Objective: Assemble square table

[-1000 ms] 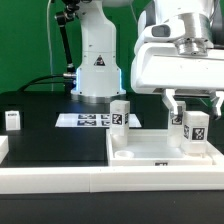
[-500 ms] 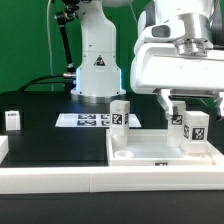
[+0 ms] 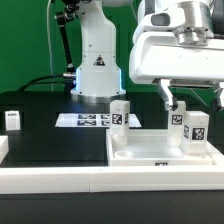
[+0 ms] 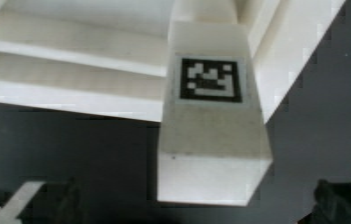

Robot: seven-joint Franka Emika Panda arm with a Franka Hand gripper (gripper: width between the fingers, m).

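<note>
The square table's white slab (image 3: 150,152) lies at the exterior view's right, rim up. A tagged leg (image 3: 196,126) stands upright at its near right corner, with a second leg (image 3: 177,118) just behind it. A third leg (image 3: 120,113) stands at the slab's far left corner. A fourth leg (image 3: 13,119) lies alone at the far left. My gripper (image 3: 193,97) hovers open above the right corner leg, touching nothing. In the wrist view the leg (image 4: 213,110) lies between my spread fingers (image 4: 37,200), over the slab (image 4: 65,70).
The marker board (image 3: 90,120) lies on the black surface behind the slab. A long white rail (image 3: 60,178) borders the front edge. The arm's white base (image 3: 97,65) stands at the back, with cables at its left.
My gripper has risen straight up from around the right corner leg's top; its fingers now hang above it. The legs and slab have not moved.
</note>
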